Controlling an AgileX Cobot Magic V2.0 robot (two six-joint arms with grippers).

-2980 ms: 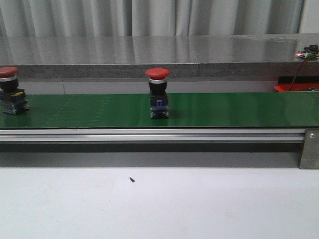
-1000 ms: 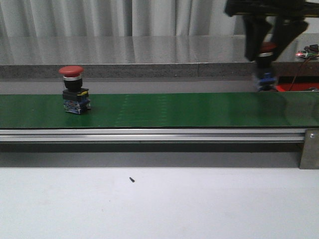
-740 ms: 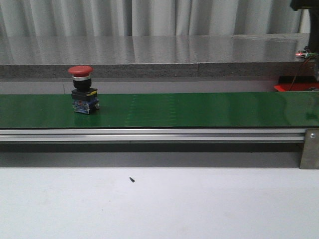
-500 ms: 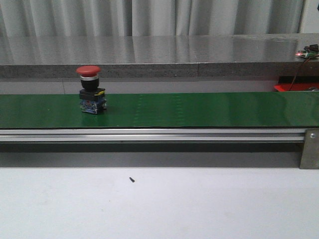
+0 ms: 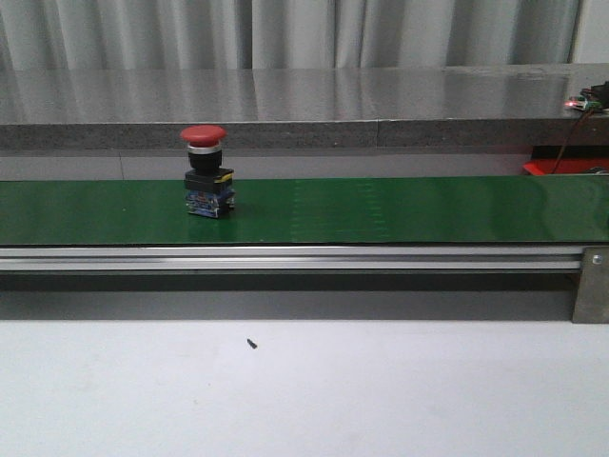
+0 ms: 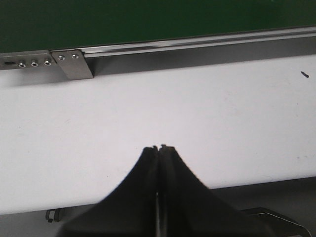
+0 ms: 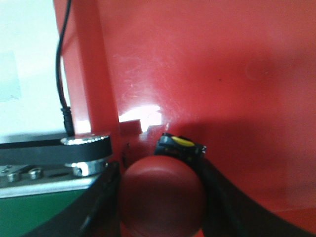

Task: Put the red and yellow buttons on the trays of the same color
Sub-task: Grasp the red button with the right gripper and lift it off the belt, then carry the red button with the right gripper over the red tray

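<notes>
Now my right gripper (image 7: 160, 207) is closed on a red button (image 7: 162, 195), with one dark finger on each side of its round cap. This held button hangs over the red tray (image 7: 222, 74), and I cannot tell if it touches the tray floor or not. Just beside the tray I see the end of the green belt (image 7: 34, 210) with a silver roller (image 7: 86, 143) and a black cable (image 7: 63, 74) that goes down to it.

My left gripper (image 6: 158, 150) is fully closed and holds nothing; its fingertips meet over the white tabletop (image 6: 148, 98), near the metal rail (image 6: 197, 43) of the conveyor.

From the front, neither arm is visible. A second red button (image 5: 208, 172) stands upright on the conveyor belt (image 5: 400, 208), left of the middle, with a black body and a blue and yellow base. At the far right a corner of the tray (image 5: 561, 167) shows behind the belt. A small dark speck (image 5: 251, 343) lies on the tabletop (image 5: 381, 390) in front of the rail.
</notes>
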